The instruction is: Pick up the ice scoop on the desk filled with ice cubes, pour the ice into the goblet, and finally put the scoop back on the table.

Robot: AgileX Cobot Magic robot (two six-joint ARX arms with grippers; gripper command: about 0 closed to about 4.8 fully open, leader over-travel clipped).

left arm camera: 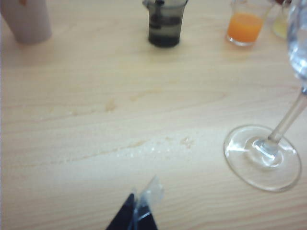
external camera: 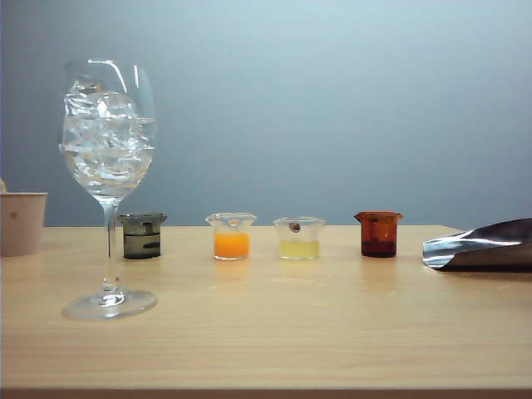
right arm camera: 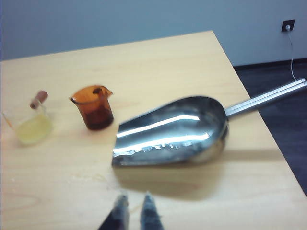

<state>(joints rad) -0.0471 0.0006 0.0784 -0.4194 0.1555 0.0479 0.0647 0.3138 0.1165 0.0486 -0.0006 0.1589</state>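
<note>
Exterior view: goblet (external camera: 109, 166) holds ice cubes (external camera: 108, 137).

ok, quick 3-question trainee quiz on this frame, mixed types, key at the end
1. True or false: the ice scoop lies empty on the desk.
2. Where are the ice cubes? A) in the goblet B) in the scoop C) in the paper cup
3. Name the beaker nearest the scoop's open mouth.

Key: 1 true. 2 A. 3 the amber beaker. Left gripper near the goblet's foot, right gripper near the scoop, neither holding anything.
</note>
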